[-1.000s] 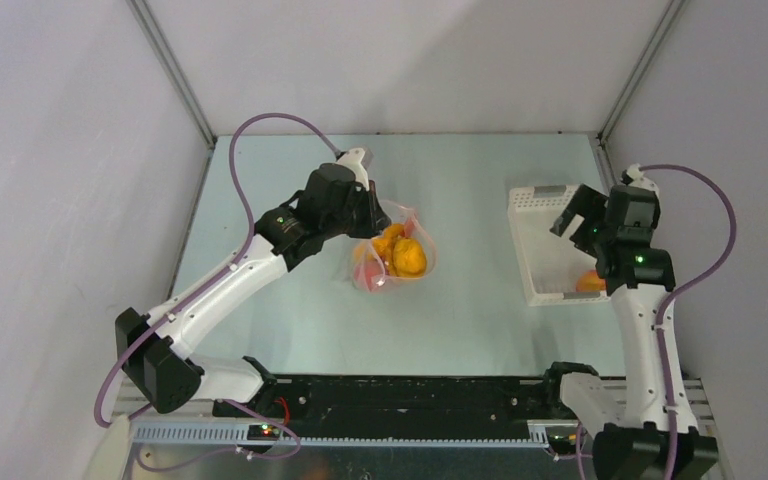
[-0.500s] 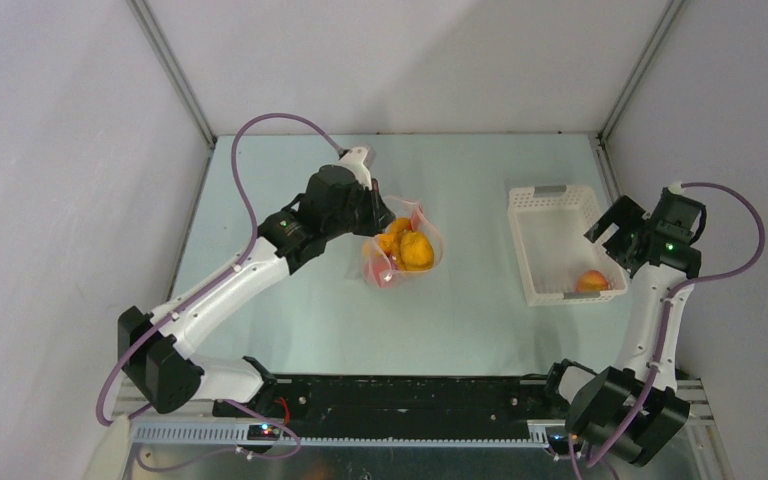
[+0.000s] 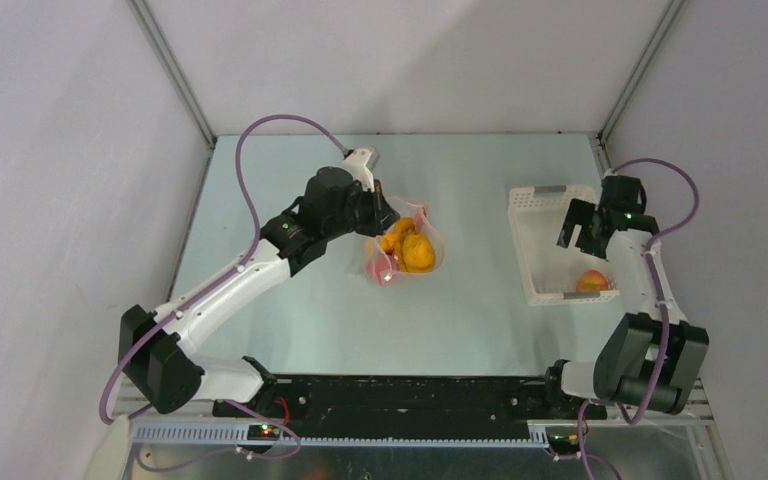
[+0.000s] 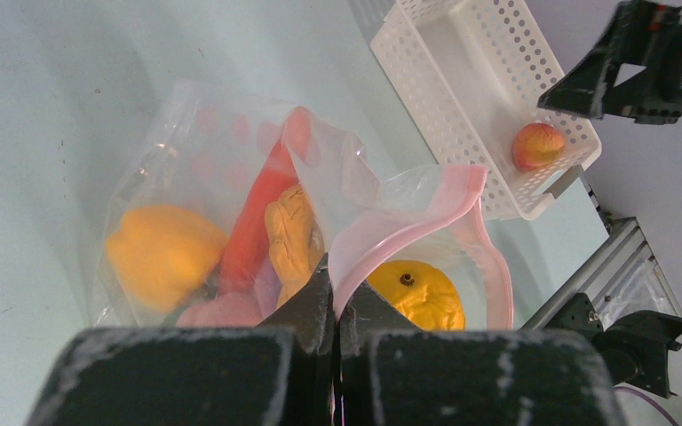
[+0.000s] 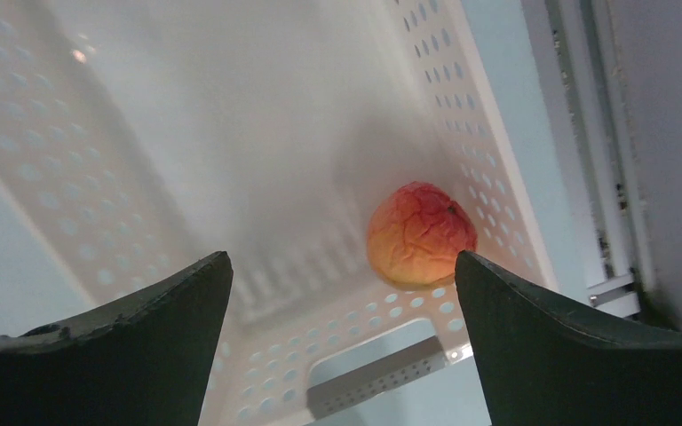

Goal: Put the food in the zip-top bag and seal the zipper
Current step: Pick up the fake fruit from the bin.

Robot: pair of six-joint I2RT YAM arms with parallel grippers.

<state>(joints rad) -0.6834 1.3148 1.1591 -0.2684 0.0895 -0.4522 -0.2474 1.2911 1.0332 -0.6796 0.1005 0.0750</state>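
Now | right gripper (image 5: 342, 262) back over basket (image 5: 462, 106), spread wide (empty) above peach (image 5: 422, 235) | left gripper (image 4: 333, 302) clamps zip-top bag (image 4: 195, 151) rim

Left arm (image 3: 250, 275) at filled zip-top bag (image 3: 407, 250), fruit (image 3: 591, 281) in basket (image 3: 548, 240)

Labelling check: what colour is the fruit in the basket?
Fruit: red-orange, yellowish patches; clearest in right wrist view.

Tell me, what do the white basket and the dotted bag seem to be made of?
The white basket: likely rigid moulded plastic, matte, with even rows of holes. The zip-top bag: thin, glossy, clear plastic film; the food shows through and it crumples in folds.
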